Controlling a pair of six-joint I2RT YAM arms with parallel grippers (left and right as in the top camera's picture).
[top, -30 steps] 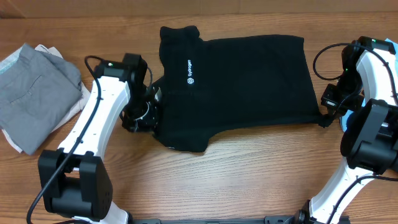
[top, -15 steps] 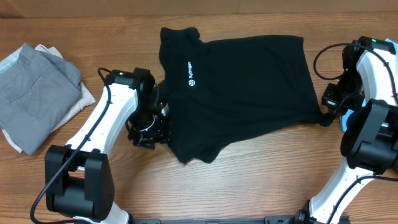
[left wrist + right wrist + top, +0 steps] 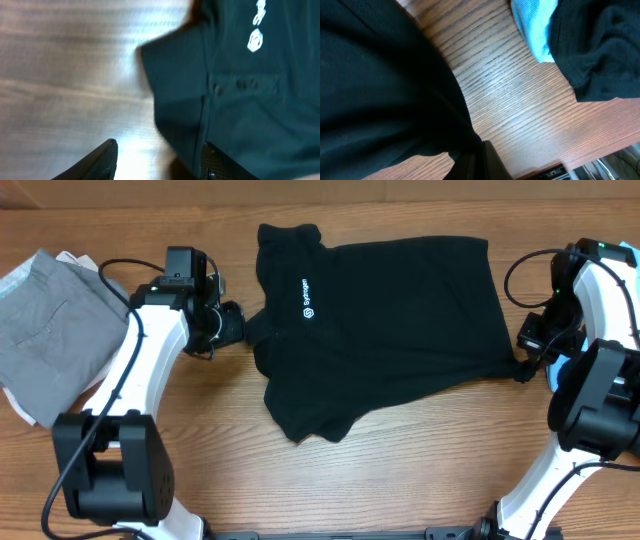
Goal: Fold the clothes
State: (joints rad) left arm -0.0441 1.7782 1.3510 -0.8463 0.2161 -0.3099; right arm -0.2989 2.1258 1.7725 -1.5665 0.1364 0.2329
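A large black garment (image 3: 390,320) with a small white logo (image 3: 306,295) lies spread across the middle of the table, its lower left part folded inward. My left gripper (image 3: 240,326) hovers at the garment's left edge beside the collar. It is open, and in the left wrist view (image 3: 159,162) bare wood and a sliver of the black hem (image 3: 185,125) show between its fingers (image 3: 107,159). My right gripper (image 3: 522,372) is shut on the garment's lower right corner, and the right wrist view (image 3: 481,156) shows the black cloth (image 3: 380,75) bunched into the closed jaws.
Folded grey clothes (image 3: 50,330) lie on a white piece (image 3: 24,406) at the far left. A light blue cloth (image 3: 535,25) and another black garment (image 3: 600,45) lie by the right arm near the table's right edge.
My left gripper dragged the garment's left part inward, let it go and opened, then pulled back up and left to the collar side. The right arm has not moved.
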